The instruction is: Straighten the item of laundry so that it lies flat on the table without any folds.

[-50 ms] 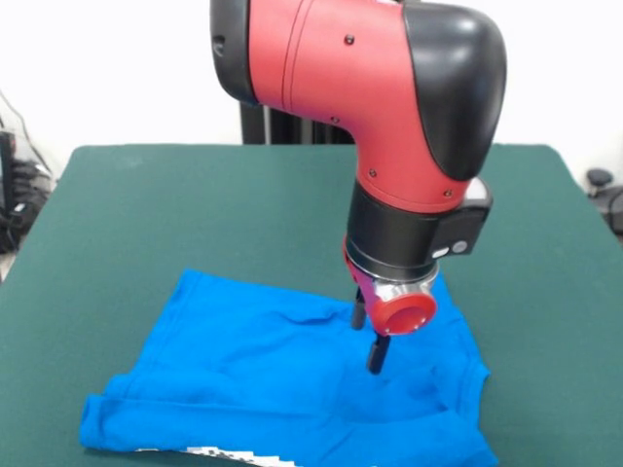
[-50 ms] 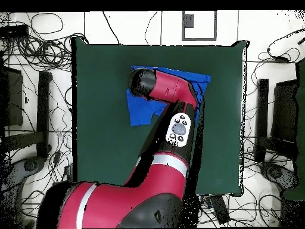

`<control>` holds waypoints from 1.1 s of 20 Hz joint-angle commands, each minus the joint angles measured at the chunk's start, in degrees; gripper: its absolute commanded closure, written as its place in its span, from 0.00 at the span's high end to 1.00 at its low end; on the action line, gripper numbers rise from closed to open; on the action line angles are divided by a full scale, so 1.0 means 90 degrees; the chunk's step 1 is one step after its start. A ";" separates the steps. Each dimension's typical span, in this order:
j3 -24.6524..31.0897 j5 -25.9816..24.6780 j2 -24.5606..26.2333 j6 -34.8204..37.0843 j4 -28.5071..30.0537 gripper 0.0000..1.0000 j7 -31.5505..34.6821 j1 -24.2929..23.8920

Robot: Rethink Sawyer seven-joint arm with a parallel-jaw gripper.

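Bright blue short-sleeved T-shirt [image 1: 263, 375] spread plain side up across lower centre of front view, rumpled, with shallow folds and a strip of white graphic peeking out at the bottom hem. Resting on the large dark green felt-covered table [image 1: 146, 204]. In overhead view, mostly hidden beneath the red and black arm [image 2: 164, 89], blue showing at upper centre. Black-fingered gripper [image 1: 369, 341] lowered onto the shirt's right-hand part, tips at the cloth. Fingers' spread: wide, both showing below the red wrist.
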 commanded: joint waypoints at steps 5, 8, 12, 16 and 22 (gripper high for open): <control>0.0940 -0.0273 -0.0087 0.0428 0.0388 1.00 -0.0538 -0.0059; 0.1136 -0.0369 -0.0086 0.0511 0.0456 1.00 -0.0938 -0.0170; 0.1389 -0.0569 -0.0182 0.0697 0.0567 1.00 -0.1503 -0.0289; 0.1612 -0.0728 -0.0274 0.0727 0.0689 1.00 -0.1670 -0.0405; 0.1806 -0.0992 -0.0408 0.0589 0.0873 1.00 -0.1537 -0.0493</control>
